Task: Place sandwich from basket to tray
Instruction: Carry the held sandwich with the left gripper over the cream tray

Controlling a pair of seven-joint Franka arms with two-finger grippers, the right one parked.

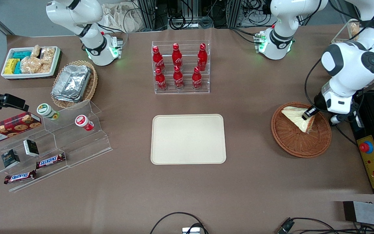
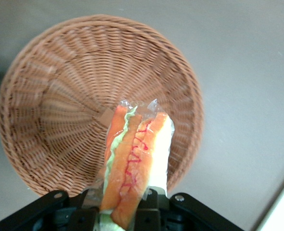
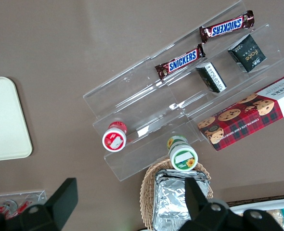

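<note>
The sandwich is a pale bread wedge in clear wrap, over the round reddish-brown wicker basket at the working arm's end of the table. My left gripper is shut on the sandwich's end. In the left wrist view the sandwich shows orange, red and green layers between the black fingers of the gripper, with the basket underneath. I cannot tell whether the sandwich still touches the basket. The cream-beige tray lies bare at the table's middle, a good way from the basket.
A rack of red bottles stands farther from the front camera than the tray. A control box with a red button lies beside the basket. A tan basket of foil containers, a white snack bin and an acrylic snack stand are toward the parked arm's end.
</note>
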